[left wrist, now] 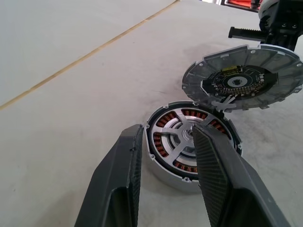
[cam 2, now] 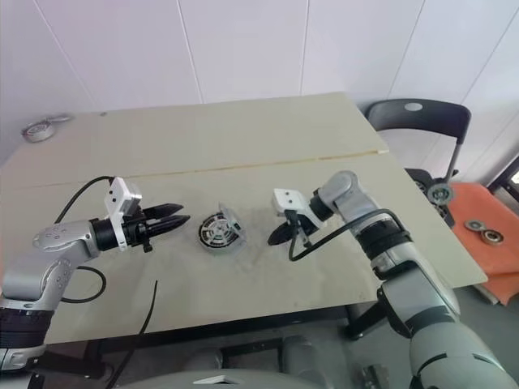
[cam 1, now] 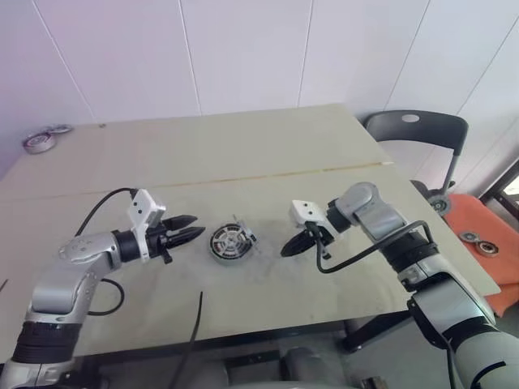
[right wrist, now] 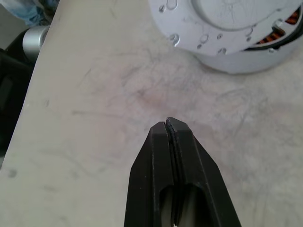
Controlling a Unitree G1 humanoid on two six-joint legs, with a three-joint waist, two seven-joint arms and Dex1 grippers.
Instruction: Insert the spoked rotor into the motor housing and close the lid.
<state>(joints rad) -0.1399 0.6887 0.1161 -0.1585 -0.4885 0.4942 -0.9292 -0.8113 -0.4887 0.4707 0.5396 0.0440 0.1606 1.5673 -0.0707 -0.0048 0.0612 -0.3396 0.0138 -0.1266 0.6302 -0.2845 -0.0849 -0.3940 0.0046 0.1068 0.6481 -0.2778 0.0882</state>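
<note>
Between my two grippers, near the front middle of the table [cam 1: 268,146], the motor housing [cam 1: 228,244] is sitting flat with its hinged lid [left wrist: 244,78] standing tilted open on the side toward my right arm. Seen from my left wrist, the spoked rotor [left wrist: 185,142] is already lying inside the housing, its silvery spokes spanning the ring of copper-red windings, so I am judging insertion as done and the lid closing as the remaining step. I am holding my left gripper [cam 1: 185,236] just beside the housing, apart from it and pointing at it, with its fingers partly spread and gripping nothing; this placement is leaving it ready to steady the housing body should the lid push it sideways. I am holding my right gripper [cam 1: 297,245] low over the table on the lid side, its fingers [right wrist: 173,142] pressed fully together and empty. Closed fingers are forming a single blunt tip, which suits nudging the raised lid down over the rotor rather than pinching it.
</note>
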